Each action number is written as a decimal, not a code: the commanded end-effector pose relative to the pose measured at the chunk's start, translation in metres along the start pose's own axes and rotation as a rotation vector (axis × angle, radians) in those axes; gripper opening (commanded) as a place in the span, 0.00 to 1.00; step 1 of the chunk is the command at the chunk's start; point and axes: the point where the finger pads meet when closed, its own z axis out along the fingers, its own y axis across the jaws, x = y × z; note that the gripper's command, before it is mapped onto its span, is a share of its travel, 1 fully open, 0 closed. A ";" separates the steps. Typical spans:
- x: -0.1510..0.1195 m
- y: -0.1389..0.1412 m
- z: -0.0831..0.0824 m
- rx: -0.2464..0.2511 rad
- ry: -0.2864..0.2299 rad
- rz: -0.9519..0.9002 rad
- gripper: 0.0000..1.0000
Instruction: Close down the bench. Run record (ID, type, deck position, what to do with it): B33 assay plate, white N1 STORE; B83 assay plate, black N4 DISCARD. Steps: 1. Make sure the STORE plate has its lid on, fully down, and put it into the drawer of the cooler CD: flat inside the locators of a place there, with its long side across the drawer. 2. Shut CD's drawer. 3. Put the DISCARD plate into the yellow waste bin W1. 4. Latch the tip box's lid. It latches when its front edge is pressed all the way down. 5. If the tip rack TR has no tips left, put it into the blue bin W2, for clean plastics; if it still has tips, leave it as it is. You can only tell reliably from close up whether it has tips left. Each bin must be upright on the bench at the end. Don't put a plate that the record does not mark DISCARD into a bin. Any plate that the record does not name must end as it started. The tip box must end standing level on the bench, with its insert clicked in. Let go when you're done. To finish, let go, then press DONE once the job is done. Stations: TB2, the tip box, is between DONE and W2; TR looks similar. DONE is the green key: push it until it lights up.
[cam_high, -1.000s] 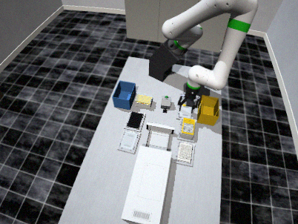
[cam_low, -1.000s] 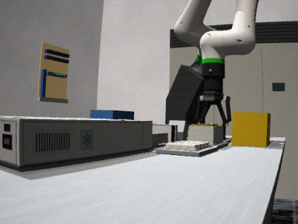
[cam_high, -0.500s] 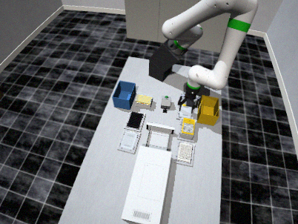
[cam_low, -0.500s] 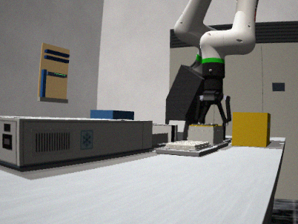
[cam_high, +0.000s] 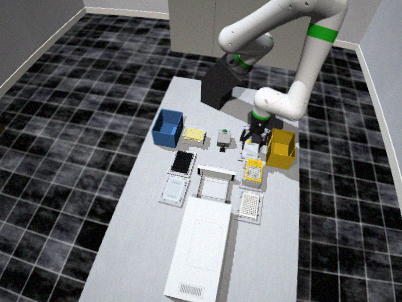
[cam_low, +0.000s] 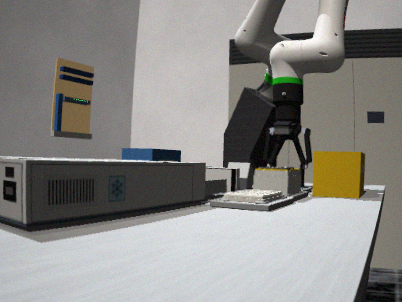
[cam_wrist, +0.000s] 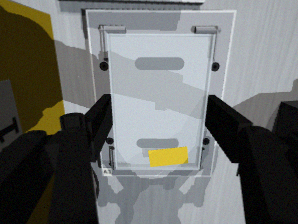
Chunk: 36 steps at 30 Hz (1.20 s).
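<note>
My gripper hangs straight down over the deck nest next to the yellow bin W1. In the wrist view its two fingers press on the long sides of a loose clear lid. The lid carries a yellow tag and still sits flat in its nest. The black plate lies on the left side of the bench. The cooler CD stands at the front with its drawer pulled open. In the side view the gripper stands behind a pale box.
The blue bin W2 stands at the back left, with the tip box and the green DONE key beside it. A yellow tip rack and a white well plate lie in front of the gripper. Another plate sits front left.
</note>
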 end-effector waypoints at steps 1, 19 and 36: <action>0.001 0.000 -0.001 0.000 0.001 0.000 0.10; 0.001 0.000 -0.011 0.000 0.001 0.000 0.10; 0.001 0.000 -0.031 0.000 0.001 0.000 0.10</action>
